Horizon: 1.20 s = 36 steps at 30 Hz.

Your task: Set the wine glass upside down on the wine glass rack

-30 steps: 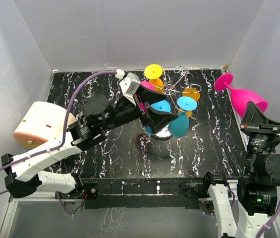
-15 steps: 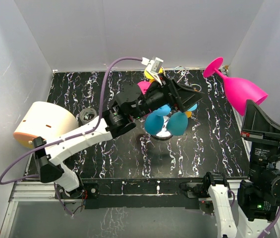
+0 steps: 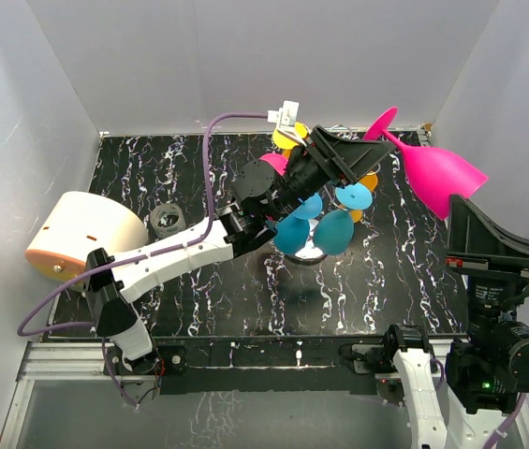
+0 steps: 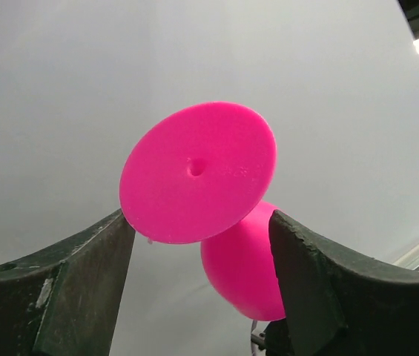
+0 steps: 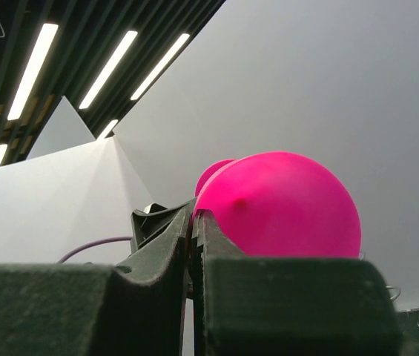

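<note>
Far left: a beige dome (image 3: 81, 234) and a small grey cup (image 3: 166, 220) sit on the table (image 3: 198, 299), well apart from my work.
Left gripper (image 4: 198, 222): reached out above the rack, jaws spread wide and holding nothing. Through its wrist camera I see the fingers (image 4: 83, 282) flanking the glass's round foot (image 4: 198, 172) without touching it.
Wine glass rack (image 3: 307, 253): stands mid-table under the left arm. Coloured glasses (image 3: 339, 232) already hang on its wire arms, so free arms are few and hard for me to pick out.
Wine glass (image 3: 437, 173): pink, held in the air just right of the rack, lying roughly level with its foot toward the left gripper and its bowl toward the right arm.
Right gripper (image 5: 194, 219): fingers pressed together on the bowl's wall near the rim.
Handling, my judgement: opaque and smooth, probably plastic, so light, stiff and slippery rather than fragile. A rim pinch may let it swing.
Where to hold: I would take the stem close to the bowl, leaving the foot free to hook over a wire arm.
</note>
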Available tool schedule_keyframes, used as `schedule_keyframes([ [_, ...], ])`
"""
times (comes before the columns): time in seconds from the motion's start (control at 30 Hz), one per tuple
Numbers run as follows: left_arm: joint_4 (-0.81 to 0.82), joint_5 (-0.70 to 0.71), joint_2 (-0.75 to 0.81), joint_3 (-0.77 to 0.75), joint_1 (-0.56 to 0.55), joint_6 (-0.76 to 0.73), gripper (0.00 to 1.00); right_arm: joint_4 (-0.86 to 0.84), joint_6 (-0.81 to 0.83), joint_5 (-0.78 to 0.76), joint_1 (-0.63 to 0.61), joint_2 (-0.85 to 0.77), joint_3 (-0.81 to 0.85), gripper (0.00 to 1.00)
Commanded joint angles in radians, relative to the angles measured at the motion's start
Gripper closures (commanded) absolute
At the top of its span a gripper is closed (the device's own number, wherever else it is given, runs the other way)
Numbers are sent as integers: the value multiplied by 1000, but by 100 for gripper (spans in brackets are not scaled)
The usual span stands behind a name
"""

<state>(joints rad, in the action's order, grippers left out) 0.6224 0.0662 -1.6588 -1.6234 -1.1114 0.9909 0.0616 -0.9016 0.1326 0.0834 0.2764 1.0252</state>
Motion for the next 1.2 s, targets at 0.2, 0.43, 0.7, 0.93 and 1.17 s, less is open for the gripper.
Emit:
schedule_keyframes([
  [0.2, 160, 60, -13, -35, -14, 50, 38, -114, -24, 86, -13, -21, -34, 100],
  [0.43, 201, 65, -16, -48, -16, 54, 44, -142, -43, 116, -12, -19, -66, 100],
  [0.7, 229, 37, -17, -56, -16, 27, 61, -157, -55, 141, -13, -17, -85, 100],
  [0.93, 290, 23, -15, -45, -16, 34, 74, -157, -60, 157, -12, -17, -103, 100],
  [1.17, 301, 17, -16, -49, -16, 21, 91, -151, -62, 165, -12, -17, -118, 100],
])
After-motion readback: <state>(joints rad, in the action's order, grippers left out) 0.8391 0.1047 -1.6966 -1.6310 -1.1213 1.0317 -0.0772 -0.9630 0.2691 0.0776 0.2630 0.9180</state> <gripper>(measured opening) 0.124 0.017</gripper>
